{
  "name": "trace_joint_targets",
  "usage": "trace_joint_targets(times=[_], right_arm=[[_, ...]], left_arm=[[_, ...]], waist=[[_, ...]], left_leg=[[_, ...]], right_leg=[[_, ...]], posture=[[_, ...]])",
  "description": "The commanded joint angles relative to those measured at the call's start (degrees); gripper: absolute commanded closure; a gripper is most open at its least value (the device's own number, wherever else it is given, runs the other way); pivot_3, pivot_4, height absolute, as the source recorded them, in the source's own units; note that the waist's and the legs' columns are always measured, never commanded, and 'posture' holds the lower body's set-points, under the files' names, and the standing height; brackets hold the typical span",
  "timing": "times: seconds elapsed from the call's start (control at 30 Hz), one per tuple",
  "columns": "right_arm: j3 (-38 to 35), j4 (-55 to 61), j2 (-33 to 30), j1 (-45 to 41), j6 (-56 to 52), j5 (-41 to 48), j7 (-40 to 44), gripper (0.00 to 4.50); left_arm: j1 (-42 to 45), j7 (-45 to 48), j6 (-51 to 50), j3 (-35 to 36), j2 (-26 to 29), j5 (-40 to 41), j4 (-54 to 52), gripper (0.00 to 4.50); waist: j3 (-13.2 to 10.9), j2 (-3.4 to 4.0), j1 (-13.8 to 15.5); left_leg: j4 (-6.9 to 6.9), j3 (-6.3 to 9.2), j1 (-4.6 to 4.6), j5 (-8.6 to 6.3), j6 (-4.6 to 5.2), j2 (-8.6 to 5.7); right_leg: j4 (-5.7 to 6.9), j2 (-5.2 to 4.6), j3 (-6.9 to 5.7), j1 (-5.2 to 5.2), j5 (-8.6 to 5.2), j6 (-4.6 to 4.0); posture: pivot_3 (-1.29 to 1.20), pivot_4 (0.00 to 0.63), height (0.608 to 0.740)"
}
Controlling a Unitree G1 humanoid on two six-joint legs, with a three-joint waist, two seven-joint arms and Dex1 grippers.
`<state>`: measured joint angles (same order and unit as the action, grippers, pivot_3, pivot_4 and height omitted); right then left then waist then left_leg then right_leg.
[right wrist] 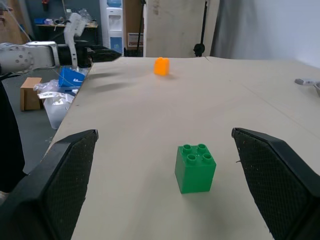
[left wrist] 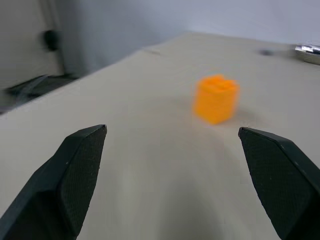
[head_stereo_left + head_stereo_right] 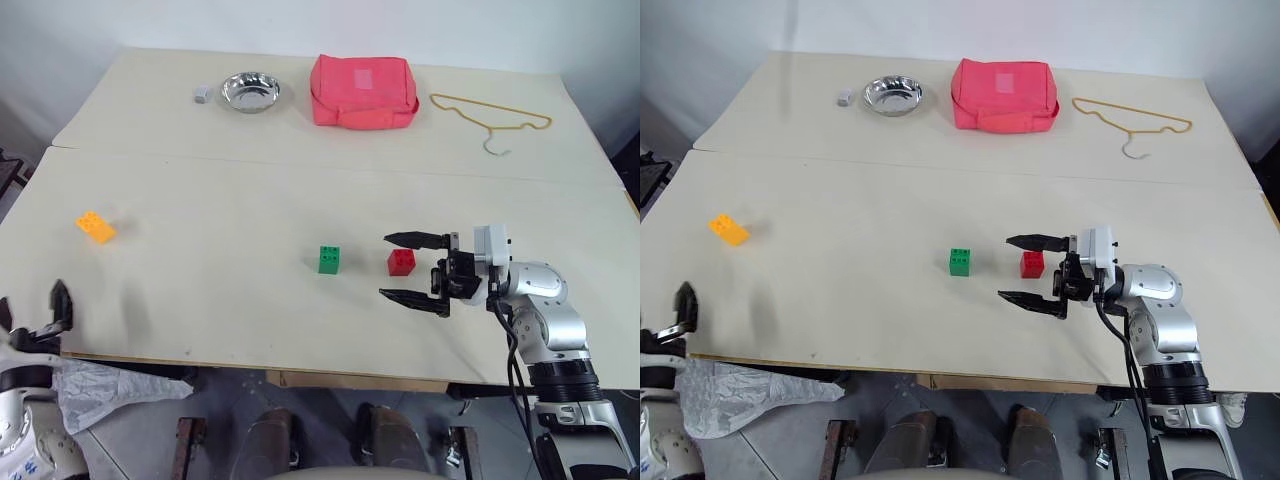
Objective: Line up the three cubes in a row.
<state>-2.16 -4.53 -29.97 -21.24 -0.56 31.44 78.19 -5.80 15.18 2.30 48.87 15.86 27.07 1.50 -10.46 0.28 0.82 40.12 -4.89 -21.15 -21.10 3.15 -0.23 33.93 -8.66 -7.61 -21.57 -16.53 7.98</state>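
Our right claw (image 3: pixel 415 269) reaches in level across the cream-coloured tabletop (image 3: pixel 250 190), its two black fingers spread wide and gripping nothing. The small red studded plastic brick (image 3: pixel 401 261) sits on the table below those raised fingers, studs up. Just beyond the fingertips stands the small green studded plastic brick (image 3: pixel 329 259), also studs up, four round studs on its top face; from the right wrist it lies straight ahead in the gap between the fingers. Both bricks look about square from above, so we can name no long axis for either.

Our left claw (image 2: pixel 172 135) hangs at the table's near left edge, fingers released and well apart, with nothing in them. The orange-yellow studded plastic brick (image 3: pixel 95 227) lies ahead of it, between the lines of the two fingers but well clear of them. This brick is about square from above too, turned diagonally on the table, studs up. It sits far from the green and red pair, which stand near each other, side by side.

Far beyond both claws, along the back of the table, rest a small grey block (image 3: pixel 201 94), a shiny round metal bowl (image 3: pixel 250 91), a pink-red soft fabric bag (image 3: pixel 363 90) with a pale patch on top, whose writing we cannot read, and a yellow wire coat hanger (image 3: pixel 492 116).
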Motion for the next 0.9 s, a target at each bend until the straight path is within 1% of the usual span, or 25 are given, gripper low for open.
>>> trace_joint_targets(times=[0.03, 0.23, 0.3, 0.33, 0.43, 0.57, 0.7, 0.77, 0.83, 0.9], right_arm=[[-0.18, 1.89, -0.84, 0.08, -0.20, 0.76, 1.24, 0.00], [-0.62, 1.52, -1.46, -0.01, -1.04, 0.88, 2.00, 0.00], [-0.41, 1.83, -2.02, 0.19, -2.12, 0.99, 2.29, 0.00], [-0.46, 2.23, -2.03, 0.42, -2.37, 1.10, 2.09, 0.00], [-0.73, 3.45, -1.46, 1.15, -3.03, 1.57, 1.01, 0.00], [-0.71, 4.27, -1.14, 1.94, -3.23, 1.30, 0.37, 0.00], [-0.59, 4.30, -1.02, 1.72, -3.09, 1.10, -0.10, 0.00], [-0.73, 4.40, -0.96, 1.58, -3.01, 1.04, -0.57, 0.00], [-0.85, 4.49, -0.93, 1.62, -3.01, 1.02, -1.10, 0.00], [-0.70, 4.96, -0.89, 2.24, -3.01, 0.96, -1.50, 0.00]], left_arm=[[-2.77, -3.38, -0.19, 1.12, -0.12, 0.61, -3.98, 0.01], [-3.10, -8.64, -4.73, -5.75, -2.15, -1.68, -10.05, 0.01], [-0.17, -13.99, -8.45, -8.28, -2.20, -3.62, -12.34, 0.01], [2.93, -17.81, -12.62, -9.66, -1.54, -4.58, -12.20, 0.01], [11.24, -26.36, -19.96, -10.82, -0.51, -6.18, -9.63, 0.01], [18.92, -30.77, -21.78, -11.76, -0.16, -7.71, -5.50, 0.01], [23.68, -31.63, -20.72, -15.43, 0.65, -11.52, -0.06, 0.01], [25.77, -34.16, -20.23, -15.21, 0.25, -12.39, 2.79, 0.01], [28.46, -35.96, -19.10, -13.91, -0.70, -11.22, 6.06, 0.01], [30.86, -35.76, -16.95, -15.33, 0.13, -12.77, 10.15, 0.01]], waist=[[0.00, 0.00, -0.02], [0.01, -0.01, 0.30], [0.01, -0.01, 0.37], [0.01, -0.02, 0.47], [0.03, -0.04, 0.74], [0.05, -0.08, 0.07], [0.06, -0.10, -0.01], [0.06, -0.10, 0.01], [0.06, -0.11, 0.17], [0.07, -0.11, 0.41]], left_leg=[[0.00, -0.01, 0.01, 0.00, -0.01, 0.00], [-0.02, -0.08, 0.02, -0.02, -0.02, 0.00], [-0.02, -0.09, 0.02, -0.02, -0.03, 0.01], [-0.02, -0.09, 0.02, -0.02, -0.03, 0.01], [0.01, -0.07, 0.00, 0.00, -0.01, 0.00], [-0.08, -0.20, 0.08, -0.04, -0.06, -0.01], [-0.11, -0.22, 0.04, -0.04, -0.06, 0.01], [-0.09, -0.25, 0.04, -0.03, -0.05, 0.00], [-0.07, -0.25, 0.04, -0.03, -0.04, 0.02], [-0.05, -0.25, 0.04, -0.02, -0.04, 0.02]], right_leg=[[-0.01, 0.01, 0.00, 0.00, 0.00, 0.00], [-0.01, 0.01, -0.02, -0.01, 0.00, 0.00], [-0.01, 0.03, -0.02, -0.02, 0.00, 0.00], [-0.01, 0.03, -0.02, -0.03, 0.00, 0.00], [0.04, 0.05, -0.06, -0.03, 0.00, 0.00], [0.03, 0.11, -0.04, -0.05, 0.00, 0.00], [0.02, 0.16, -0.14, -0.10, 0.00, 0.00], [0.02, 0.16, -0.12, -0.09, 0.00, 0.00], [0.02, 0.16, -0.12, -0.09, 0.00, 0.00], [0.02, 0.16, -0.11, -0.09, 0.00, 0.00]], posture=[[0.00, 0.150, 0.740], [0.00, 0.150, 0.740], [0.00, 0.150, 0.740], [0.00, 0.150, 0.740], [0.00, 0.150, 0.740], [0.00, 0.150, 0.740], [0.00, 0.150, 0.740], [0.00, 0.150, 0.740], [0.00, 0.150, 0.740], [0.00, 0.150, 0.740]])
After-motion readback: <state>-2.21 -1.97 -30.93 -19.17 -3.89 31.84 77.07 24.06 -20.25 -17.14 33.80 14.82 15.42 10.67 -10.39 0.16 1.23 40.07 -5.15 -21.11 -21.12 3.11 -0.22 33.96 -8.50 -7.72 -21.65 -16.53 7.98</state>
